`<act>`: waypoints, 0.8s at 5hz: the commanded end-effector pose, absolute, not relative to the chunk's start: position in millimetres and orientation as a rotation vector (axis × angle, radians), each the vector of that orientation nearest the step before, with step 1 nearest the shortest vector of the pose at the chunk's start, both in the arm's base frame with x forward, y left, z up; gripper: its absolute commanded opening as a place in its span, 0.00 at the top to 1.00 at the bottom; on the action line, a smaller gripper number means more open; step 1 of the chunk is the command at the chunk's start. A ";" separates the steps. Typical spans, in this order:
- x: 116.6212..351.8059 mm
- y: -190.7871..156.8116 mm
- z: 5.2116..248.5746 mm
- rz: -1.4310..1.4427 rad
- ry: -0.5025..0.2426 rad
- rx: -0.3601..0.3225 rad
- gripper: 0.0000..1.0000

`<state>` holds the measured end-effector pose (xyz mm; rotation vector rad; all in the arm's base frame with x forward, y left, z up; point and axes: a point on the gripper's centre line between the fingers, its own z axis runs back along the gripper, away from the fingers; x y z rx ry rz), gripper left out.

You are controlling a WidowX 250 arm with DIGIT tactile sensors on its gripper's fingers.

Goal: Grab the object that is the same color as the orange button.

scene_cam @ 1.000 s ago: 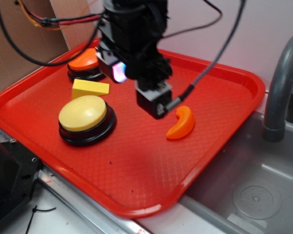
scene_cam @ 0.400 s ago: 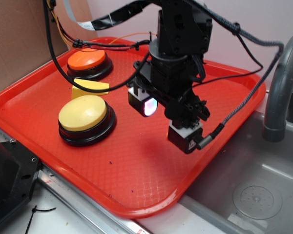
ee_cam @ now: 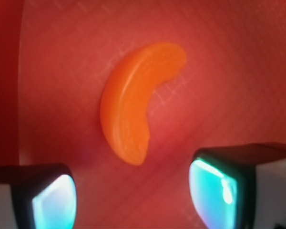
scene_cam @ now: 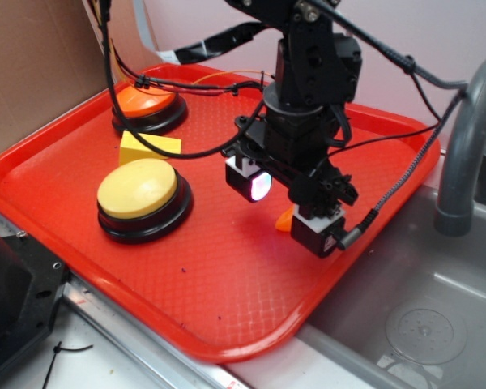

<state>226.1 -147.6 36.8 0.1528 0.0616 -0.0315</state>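
Note:
The orange crescent (ee_cam: 131, 107) lies flat on the red tray, just ahead of my open gripper (ee_cam: 133, 200). In the exterior view only its tip (scene_cam: 285, 220) shows from under the gripper (scene_cam: 283, 203), which hangs directly over it at the tray's right side. The jaws stand wide apart with nothing between them; the glowing fingertip pads (ee_cam: 214, 191) flank the crescent's near end. The orange button (scene_cam: 142, 103) sits on its black base at the tray's far left corner, partly crossed by cables.
A pale-yellow domed button (scene_cam: 139, 192) on a black base and a yellow wedge block (scene_cam: 148, 147) sit on the left of the red tray (scene_cam: 211, 300). A grey sink basin (scene_cam: 425, 316) and faucet pipe (scene_cam: 462, 138) lie to the right.
The arm has swung from the tray's middle to the right and come down over the crescent, covering most of it. The crescent, buttons and wedge have not moved.

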 end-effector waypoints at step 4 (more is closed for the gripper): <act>255.3 -129.0 21.9 0.006 0.029 0.106 1.00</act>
